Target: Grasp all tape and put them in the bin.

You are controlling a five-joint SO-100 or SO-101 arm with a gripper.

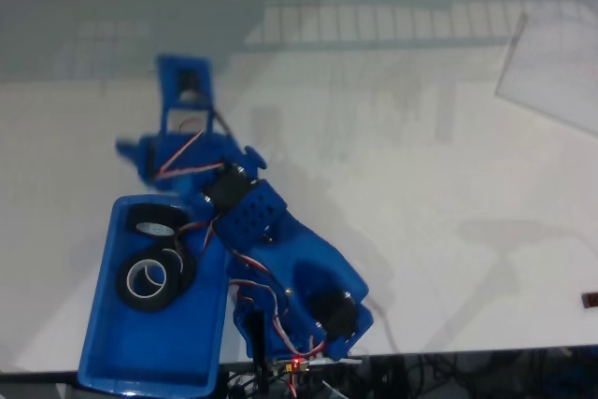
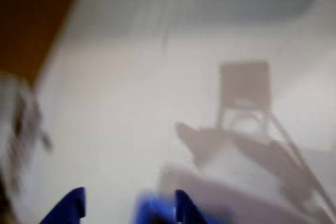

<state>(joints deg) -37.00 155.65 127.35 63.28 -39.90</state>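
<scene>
Tape rolls [image 1: 152, 273] lie in the bin [image 1: 149, 362] at the table's [image 1: 448, 231] front edge. They look light and stiff; pinch across a ring wall. I cannot tell if the gripper [image 1: 140, 151] is apart.

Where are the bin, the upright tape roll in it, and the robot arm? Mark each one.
bin [image 1: 103, 259]: fixed view, on its left wall.
upright tape roll [image 1: 123, 292]: fixed view, on the black tread at its left.
robot arm [image 1: 252, 215]: fixed view, on the perforated blue block at mid-arm.

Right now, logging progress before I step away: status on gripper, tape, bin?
Gripper off the bin's far end, state unclear. Tape rolls lying in bin. Nothing obstructing.
</scene>
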